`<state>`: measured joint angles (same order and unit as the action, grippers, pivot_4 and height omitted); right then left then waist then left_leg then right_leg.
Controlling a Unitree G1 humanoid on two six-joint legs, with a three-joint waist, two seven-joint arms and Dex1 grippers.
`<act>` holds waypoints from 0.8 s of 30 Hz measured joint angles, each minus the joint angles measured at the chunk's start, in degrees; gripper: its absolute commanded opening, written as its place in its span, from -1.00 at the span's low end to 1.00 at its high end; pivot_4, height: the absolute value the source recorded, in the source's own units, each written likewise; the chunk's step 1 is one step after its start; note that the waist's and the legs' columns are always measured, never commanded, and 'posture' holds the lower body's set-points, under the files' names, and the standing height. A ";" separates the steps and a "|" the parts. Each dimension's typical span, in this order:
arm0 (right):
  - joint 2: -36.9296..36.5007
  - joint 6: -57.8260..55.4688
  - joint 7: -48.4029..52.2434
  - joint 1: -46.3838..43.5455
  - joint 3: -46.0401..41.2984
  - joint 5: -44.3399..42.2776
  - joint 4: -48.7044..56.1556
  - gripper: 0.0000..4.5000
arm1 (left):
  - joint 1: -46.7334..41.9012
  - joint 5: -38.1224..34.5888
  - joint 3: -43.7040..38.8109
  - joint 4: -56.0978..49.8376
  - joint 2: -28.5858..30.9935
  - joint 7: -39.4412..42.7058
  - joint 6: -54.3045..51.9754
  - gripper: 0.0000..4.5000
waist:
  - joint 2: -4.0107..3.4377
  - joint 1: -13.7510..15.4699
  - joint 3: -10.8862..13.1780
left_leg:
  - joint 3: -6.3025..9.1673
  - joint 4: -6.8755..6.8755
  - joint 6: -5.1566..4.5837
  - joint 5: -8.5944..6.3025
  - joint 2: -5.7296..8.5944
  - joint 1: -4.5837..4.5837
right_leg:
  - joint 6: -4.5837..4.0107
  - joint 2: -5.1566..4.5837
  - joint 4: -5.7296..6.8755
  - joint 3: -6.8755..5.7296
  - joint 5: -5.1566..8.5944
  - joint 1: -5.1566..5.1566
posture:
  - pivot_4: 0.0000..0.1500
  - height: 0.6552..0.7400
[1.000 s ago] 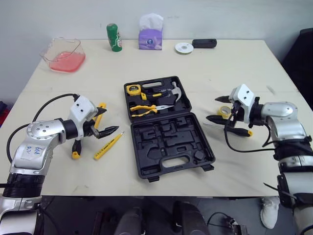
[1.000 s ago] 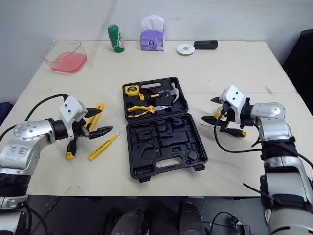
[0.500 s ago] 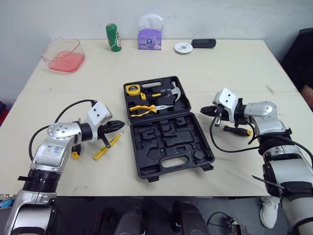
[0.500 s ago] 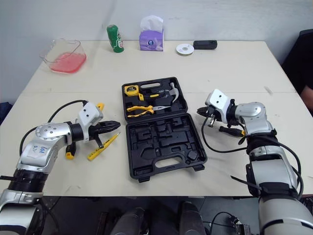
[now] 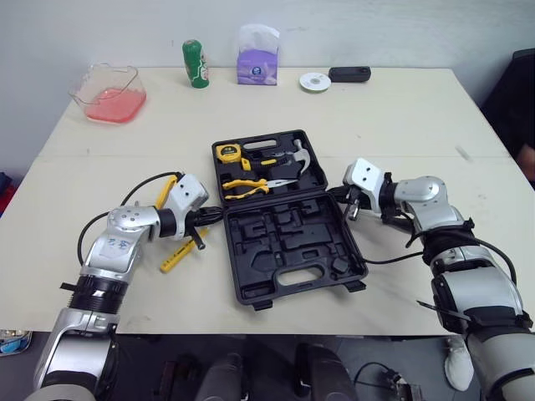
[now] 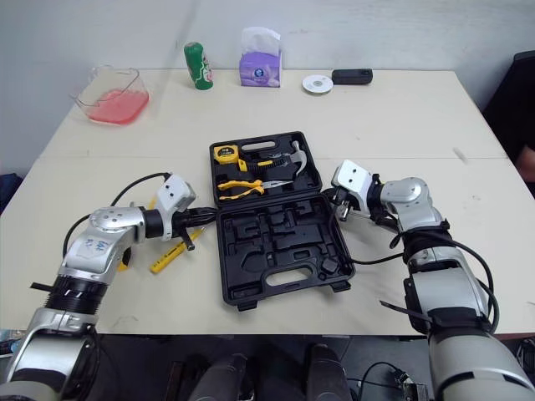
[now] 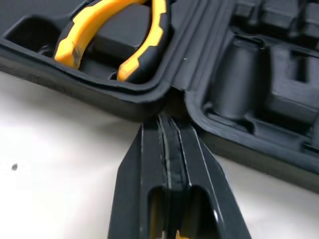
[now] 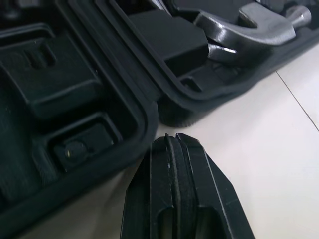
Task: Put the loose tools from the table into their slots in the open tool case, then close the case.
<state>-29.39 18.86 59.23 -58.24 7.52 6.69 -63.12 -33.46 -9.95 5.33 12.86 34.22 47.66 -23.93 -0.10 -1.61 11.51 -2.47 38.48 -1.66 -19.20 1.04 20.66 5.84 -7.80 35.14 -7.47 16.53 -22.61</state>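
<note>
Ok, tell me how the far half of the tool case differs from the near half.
Contents: the far half holds a tape measure, pliers and a hammer; the near half has bare moulded slots. Colour: the far half shows yellow and metal; the near half is all black. Both lie flat and open, joined edge to edge.

Head stereo pair: we look forward and down over the whole table (image 5: pixel 418 109), case (image 5: pixel 284 242) central; both eyes share this scene. Left wrist camera: we sit very close at the case's 9 o'clock hinge end, facing inward. Right wrist camera: same closeness, 3 o'clock end.
</note>
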 measured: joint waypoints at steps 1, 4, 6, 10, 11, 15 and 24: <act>0.01 0.07 -0.11 0.00 0.00 0.15 -0.03 -1.00 | -0.31 0.38 0.17 0.91 -0.31 -0.09 0.43 -0.99 | 0.00 0.00 0.00 | 0.00 0.01 0.00 0.00 0.00 0.00 | 0.00 0.00 0.00 0.00 0.00 0.00 | 1.00 1.00; 0.21 0.35 -0.25 0.00 0.00 0.20 -0.02 -1.00 | -0.68 1.45 0.35 1.97 -1.14 -0.47 0.90 -0.99 | 0.00 0.00 0.00 | 0.12 0.15 0.00 0.00 -0.01 0.15 | 0.00 0.01 0.01 0.00 0.00 -0.04 | 1.00 1.00; 0.09 0.50 -0.01 0.00 -0.04 0.19 -0.01 -1.00 | -1.01 1.58 0.31 2.35 -1.29 -0.42 1.29 -0.99 | 0.00 -0.01 0.00 | 0.27 0.35 0.01 0.00 -0.05 0.40 | 0.00 0.03 0.06 0.01 0.00 -0.15 | 1.00 1.00; -0.39 0.52 1.62 0.03 -0.09 0.13 0.26 -1.00 | -1.14 1.83 0.25 3.01 -1.52 0.25 2.52 -0.99 | 0.00 -0.01 0.00 | 0.34 0.48 0.01 -0.01 -0.05 0.56 | 0.00 0.04 0.09 0.00 0.00 -0.19 | 1.00 1.00; -0.55 0.46 2.11 0.12 -0.09 0.13 0.58 -1.00 | -1.14 2.07 0.25 3.05 -1.49 0.58 2.90 -0.99 | 0.00 -0.01 0.00 | 0.35 0.47 0.01 -0.01 -0.05 0.56 | 0.00 0.05 0.08 -0.01 0.00 -0.19 | 1.00 1.00; -1.64 -0.84 4.94 2.39 -0.16 -0.37 5.07 -1.00 | -1.15 2.72 0.28 3.04 -1.30 2.07 3.67 -0.99 | 0.00 0.08 0.00 | 0.38 0.48 0.01 -0.01 -0.04 0.62 | 0.00 0.04 0.06 -0.02 0.00 -0.19 | 1.00 1.00; -5.39 -9.26 10.37 12.62 -1.16 -3.92 23.11 -1.00 | -1.15 4.60 2.18 2.11 0.13 7.06 7.22 -0.99 | 0.00 0.34 0.00 | 0.40 0.54 0.00 -0.02 -0.02 0.65 | 0.01 0.04 0.07 -0.11 0.00 -0.19 | 1.00 1.00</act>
<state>-34.78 9.60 69.60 -45.62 6.35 2.77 -40.01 -34.61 -5.35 7.51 14.98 34.35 54.71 -16.71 -0.11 -1.27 11.51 -2.06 39.02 -1.66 -19.22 1.02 21.31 5.85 -7.76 35.21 -7.58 16.53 -22.80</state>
